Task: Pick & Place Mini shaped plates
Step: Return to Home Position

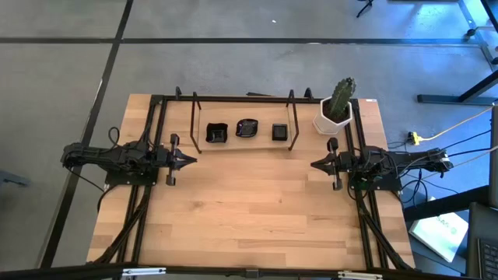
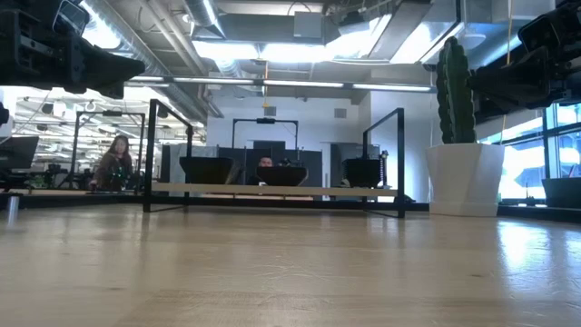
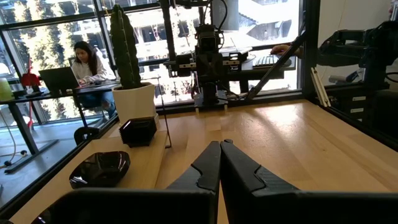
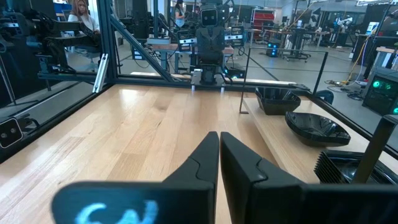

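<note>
Three mini shaped plates, small and glossy black, stand on their bases in a row on a light board inside a black wire rack at the table's far side: a square one point(image 1: 216, 133), a wavy-rimmed one point(image 1: 247, 128) and a small square one point(image 1: 280, 131). The low view shows them side by side point(image 2: 281, 174). My left gripper point(image 1: 189, 161) hovers shut over the table's left part, pointing right, short of the rack. My right gripper point(image 1: 315, 164) hovers shut at the right, pointing left. Each wrist view shows its shut fingertips point(image 3: 221, 149) point(image 4: 219, 140) over bare wood.
A white pot with a green cactus point(image 1: 336, 109) stands at the far right corner, just right of the rack point(image 1: 292, 124). Black frame rails point(image 1: 148, 187) run along the table's left and right sides. Bare wood point(image 1: 249, 202) lies between the grippers and toward the near edge. People sit in the room beyond.
</note>
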